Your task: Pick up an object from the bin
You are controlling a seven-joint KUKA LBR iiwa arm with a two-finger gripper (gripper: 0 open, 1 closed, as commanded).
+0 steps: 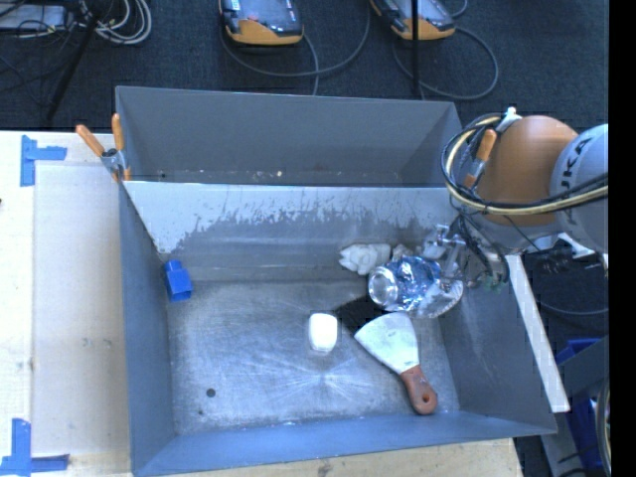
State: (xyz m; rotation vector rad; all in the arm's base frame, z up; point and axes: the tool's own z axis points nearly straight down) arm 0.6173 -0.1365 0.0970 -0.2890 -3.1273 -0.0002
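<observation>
My gripper (449,253) is low at the right side of the bin, close to the right wall. Right beside it, on its left, lies a crumpled clear plastic bottle with a blue label (409,284); whether the two touch I cannot tell. A pale crumpled lump (364,257) rests just behind the bottle, near the back wall. In front of the bottle lies a scraper with a white blade and a reddish-brown handle (396,347), partly over a flat black thing (355,313).
A small white cap-like piece (323,332) sits in the middle of the floor. A blue block (178,279) lies at the left wall. The arm's orange dome and cables hang over the bin's right rim.
</observation>
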